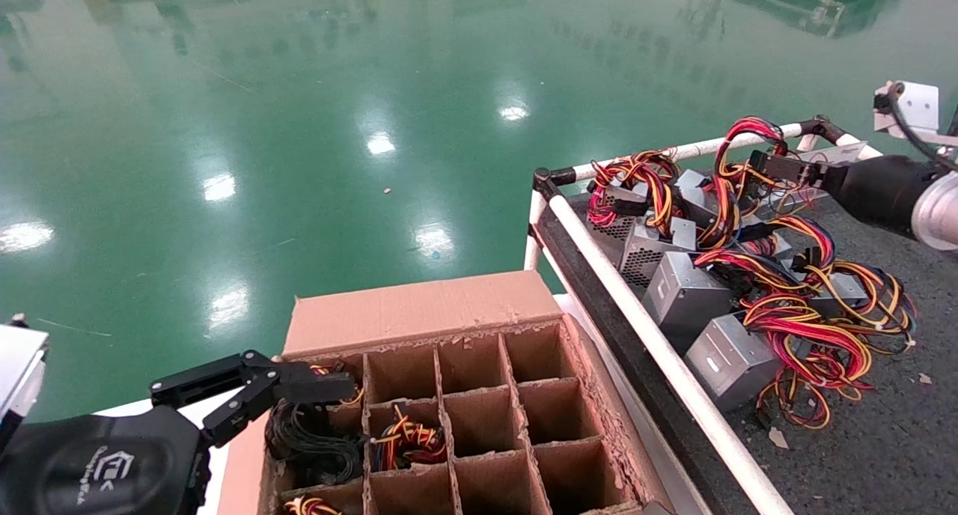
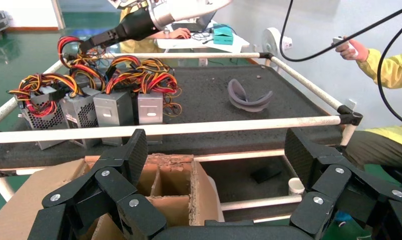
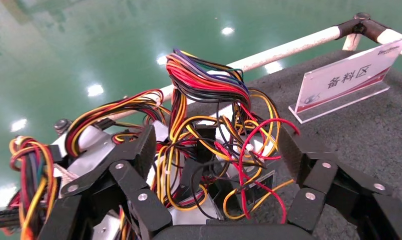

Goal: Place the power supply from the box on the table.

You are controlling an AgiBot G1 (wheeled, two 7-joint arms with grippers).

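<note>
Right gripper [image 3: 216,165] jaws wide around power supply [image 3: 209,150] wires – left gripper [image 1: 299,388] wide over box [image 1: 419,313]

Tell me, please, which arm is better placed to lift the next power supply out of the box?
The left. The left gripper hangs open over the box, near a cell holding coloured wires. The right gripper is over the table at its far rail, open around a wire bundle.

Glossy green floor [image 1: 299,126] reflecting bright ceiling lights.
</note>
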